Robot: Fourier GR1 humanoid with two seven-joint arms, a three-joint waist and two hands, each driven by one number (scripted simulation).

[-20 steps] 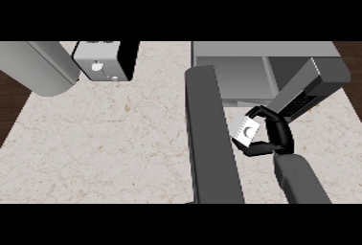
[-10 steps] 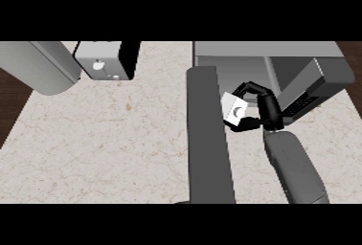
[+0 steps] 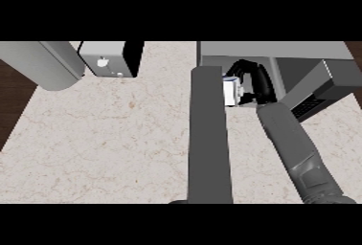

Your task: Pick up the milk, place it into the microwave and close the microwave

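Mostly, we saw the pale marbled counter (image 3: 106, 143), which filled the head view from its left edge to its right. At the upper right stood the grey microwave (image 3: 283, 49), its cavity facing us and its door (image 3: 332, 81) swung out open on the left side, a dark panel showing on the grey block at the right.

One grey forearm came in from the bottom, at the right. The microwave's open door rose straight up the middle and ended just at the microwave's left front corner. The right forearm (image 3: 297, 148) slanted up and to the left, towards the microwave's opening.

At the upper left a big grey cylinder (image 3: 39, 64) leaned across the corner, and just beside it sat a small white box appliance (image 3: 102, 60) with a black side.

The right hand (image 3: 258, 83) was at the mouth of the cavity, its black fingers curled over the top and right side of the milk (image 3: 230, 93). The milk, a white carton, was in that grasp at the left of the opening, right beside the hinged end of the open door. Whether it rested on the microwave's floor, we could not tell.
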